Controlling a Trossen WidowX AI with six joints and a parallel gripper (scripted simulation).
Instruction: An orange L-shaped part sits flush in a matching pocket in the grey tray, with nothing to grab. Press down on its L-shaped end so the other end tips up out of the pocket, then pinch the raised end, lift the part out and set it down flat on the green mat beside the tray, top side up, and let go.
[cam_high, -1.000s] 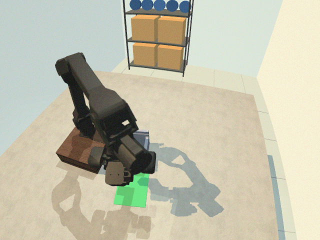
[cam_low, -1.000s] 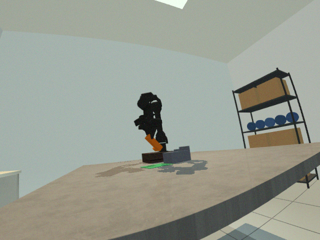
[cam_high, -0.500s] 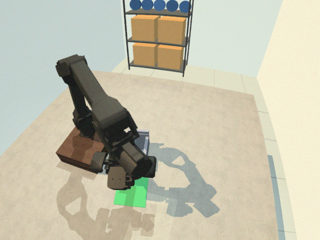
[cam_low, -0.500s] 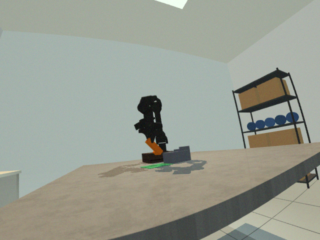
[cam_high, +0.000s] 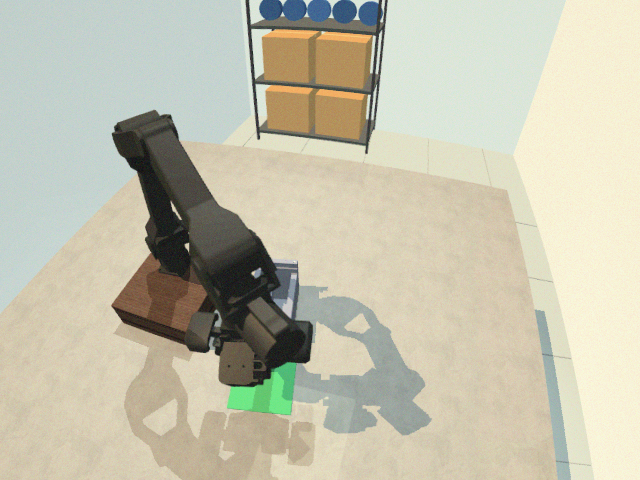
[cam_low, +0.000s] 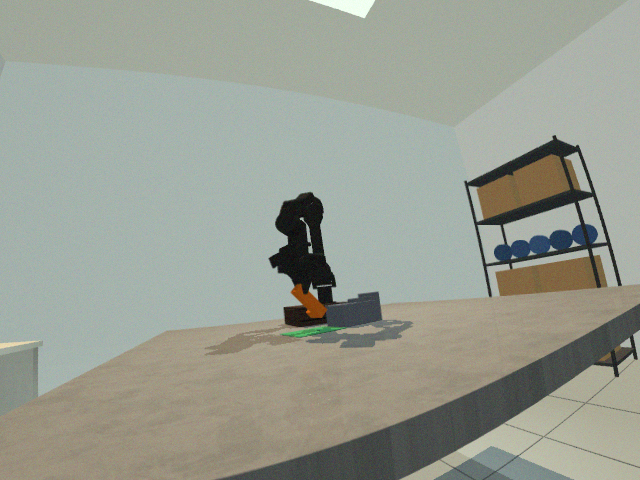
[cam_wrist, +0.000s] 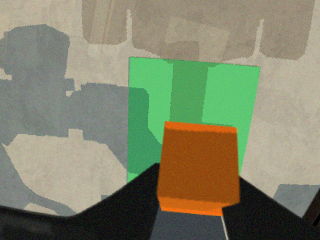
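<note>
The orange part (cam_low: 310, 303) (cam_wrist: 199, 162) is held at its upper end and slopes down to its L-shaped end, which hangs above the green mat (cam_high: 242, 400) (cam_low: 297, 334) (cam_wrist: 232, 92) near the tray's side. My gripper (cam_low: 299, 289) (cam_wrist: 191, 174) is shut on the part; in the top view its fingertips and the part are hidden behind the arm. The grey tray (cam_high: 294, 289) (cam_low: 356, 313) (cam_wrist: 187, 227) stands beside the mat, mostly hidden by the arm in the top view. Whether the part touches the tray or mat cannot be told.
The arm's wooden base block (cam_high: 142, 295) (cam_low: 294, 316) stands on the table (cam_high: 413, 248) (cam_low: 206, 403), close to the tray. Shadows of the arm fall across the mat and table. A shelf with boxes (cam_high: 287, 57) stands behind the table.
</note>
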